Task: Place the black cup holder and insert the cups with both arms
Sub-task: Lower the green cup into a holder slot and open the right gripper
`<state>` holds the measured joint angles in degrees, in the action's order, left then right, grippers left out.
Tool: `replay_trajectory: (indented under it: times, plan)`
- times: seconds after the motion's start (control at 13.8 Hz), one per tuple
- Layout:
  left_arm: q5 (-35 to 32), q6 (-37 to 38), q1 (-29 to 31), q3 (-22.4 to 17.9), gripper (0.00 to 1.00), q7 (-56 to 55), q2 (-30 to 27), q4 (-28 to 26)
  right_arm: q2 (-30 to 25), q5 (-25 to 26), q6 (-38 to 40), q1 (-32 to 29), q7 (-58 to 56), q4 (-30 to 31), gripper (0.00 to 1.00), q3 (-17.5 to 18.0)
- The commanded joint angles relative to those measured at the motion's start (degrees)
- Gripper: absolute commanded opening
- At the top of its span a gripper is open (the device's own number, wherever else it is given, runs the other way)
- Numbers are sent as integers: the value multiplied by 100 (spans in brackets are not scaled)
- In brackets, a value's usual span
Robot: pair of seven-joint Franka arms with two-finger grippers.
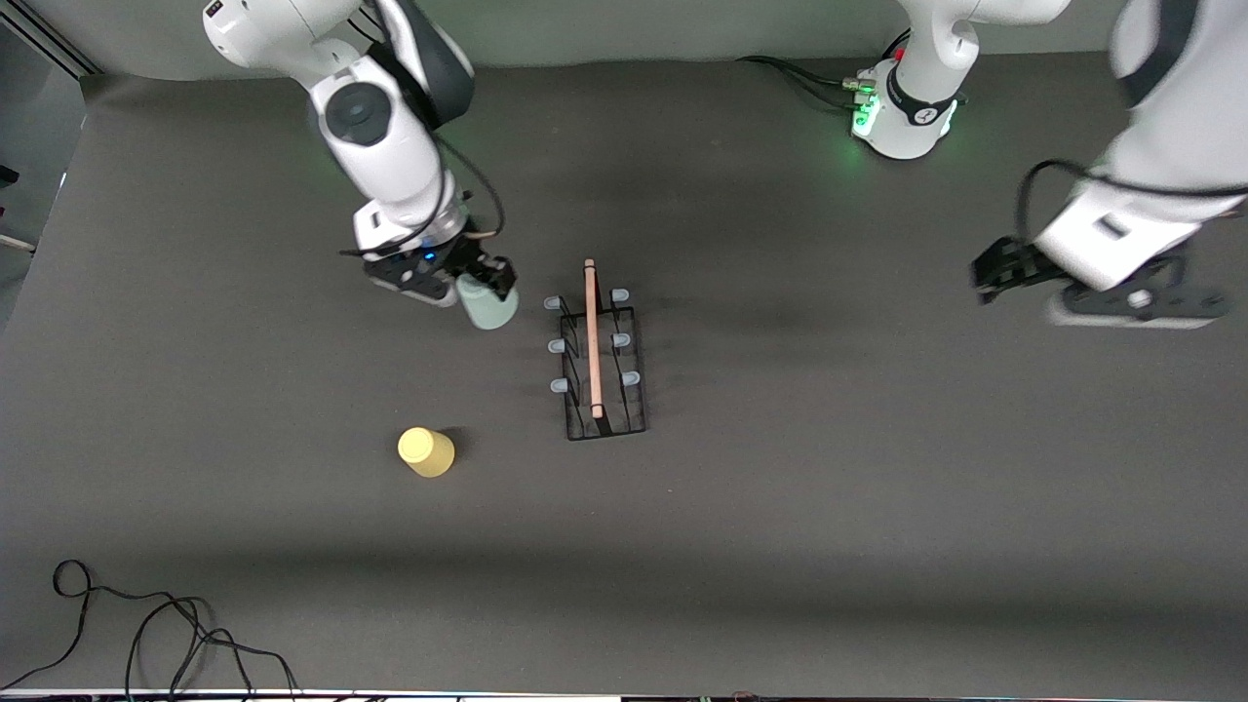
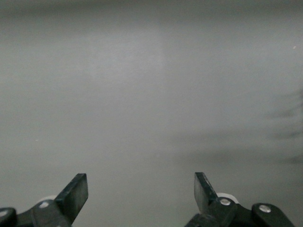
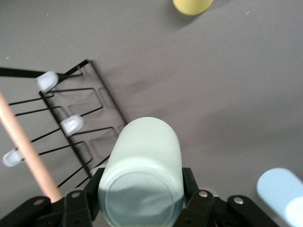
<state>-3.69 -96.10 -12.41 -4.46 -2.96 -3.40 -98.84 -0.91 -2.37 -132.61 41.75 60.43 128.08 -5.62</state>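
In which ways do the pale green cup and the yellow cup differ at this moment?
The green cup is held in the right gripper, whose jaws are shut on it, beside the rack; the yellow cup is free. The green cup is up in the air; the yellow cup stands on the table, nearer to the front camera than the rack. They share a small tapered shape.
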Motion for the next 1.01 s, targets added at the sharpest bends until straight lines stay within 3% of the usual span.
replay_trajectory:
  times: [0.0, 0.29, 0.51, 0.58, 0.65, 0.8, 0.94]
  plan:
    - [61, 222, 178, 68, 100, 261, -424, -355, 407, -53, 69, 324, 547, -423, 0, -54]
    - [61, -222, 187, 68, 100, 331, -723, -872, 1065, 0, 7, 632, 1022, -923, 0, -62]
    - [297, -261, 204, 24, 100, 314, -689, -822, 1339, 0, -54, 711, 1050, -1065, 0, -62]
    - [351, -147, 230, -63, 100, 253, -601, -699, 1435, 0, -106, 703, 1067, -1092, 23, -62]
    - [360, 72, 231, -81, 100, 235, -487, -550, 1532, 0, -159, 711, 1085, -1101, 86, -62]
    - [378, 188, 335, -99, 100, 226, -320, -399, 1559, 0, -221, 676, 1085, -1109, 95, -71]
    - [378, 206, 415, -99, 100, 269, -301, -390, 1498, 0, -169, 632, 989, -1215, 96, -106]
